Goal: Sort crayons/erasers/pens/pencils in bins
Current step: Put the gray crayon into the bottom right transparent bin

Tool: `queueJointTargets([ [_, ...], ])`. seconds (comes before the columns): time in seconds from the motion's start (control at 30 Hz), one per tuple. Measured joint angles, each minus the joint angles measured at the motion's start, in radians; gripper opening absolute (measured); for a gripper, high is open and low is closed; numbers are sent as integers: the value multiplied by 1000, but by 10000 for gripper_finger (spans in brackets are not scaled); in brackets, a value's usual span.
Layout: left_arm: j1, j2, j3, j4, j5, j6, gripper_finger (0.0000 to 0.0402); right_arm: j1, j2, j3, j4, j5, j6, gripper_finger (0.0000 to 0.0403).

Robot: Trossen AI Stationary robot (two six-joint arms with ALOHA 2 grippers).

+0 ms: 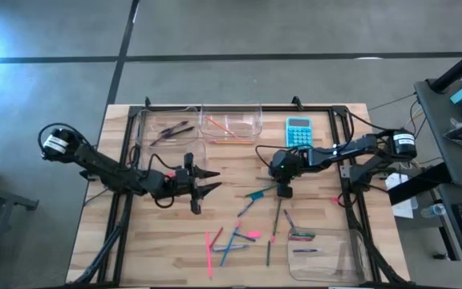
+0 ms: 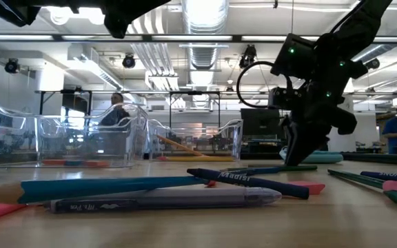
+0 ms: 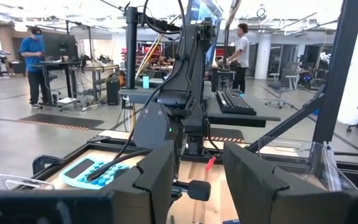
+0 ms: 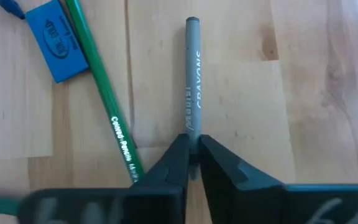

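My right gripper (image 1: 283,191) stands at the table's middle, fingers pointing down, nearly shut over a grey crayon (image 4: 192,74). A green pencil (image 4: 101,87) and a blue eraser (image 4: 55,40) lie on the wood beside the crayon. My left gripper (image 1: 213,181) hovers left of centre, open and empty, pointing toward the right arm. Loose sticks, among them long pink ones (image 1: 209,250), and a short pink block (image 1: 253,235) lie near the table's front. Clear bins stand at the far side (image 1: 167,128) (image 1: 233,124), at centre left (image 1: 171,156) and at the near right (image 1: 327,253). My right gripper has its two fingertips over the grey crayon's near end (image 4: 191,127), coming from above. The crayon runs straight away from the fingers along the wood. It lies on the table.
A turquoise calculator (image 1: 298,131) lies at the far right, beside the bins. In the low view a blue pencil (image 2: 102,189), a pale pen (image 2: 164,200) and a dark blue crayon (image 2: 247,180) lie near the front edge. People stand in the room behind.
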Motion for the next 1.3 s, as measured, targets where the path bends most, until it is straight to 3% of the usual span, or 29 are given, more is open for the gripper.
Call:
queueJointTargets([
  [0.27, 0, 0, 0, -6, -1, 1, 125, -2, -84, -6, -44, 24, 25, 15],
  [0.63, 0, 0, 0, -8, -5, 2, 125, 84, -442, -4, -209, -49, 130, 13],
  [0.77, 0, 0, 0, -8, -5, 2, 125, 198, -559, -3, -259, -98, 200, 13],
  [0.97, 0, 0, 0, -8, -4, 1, 125, 469, -663, -3, -287, -103, 347, 13],
  [1.13, 0, 0, 0, -11, -4, -21, 125, 709, -656, -3, -287, -19, 517, 13],
  [1.3, 0, 0, 0, -14, -3, -24, 125, 876, -581, -3, -285, 13, 686, 13],
])
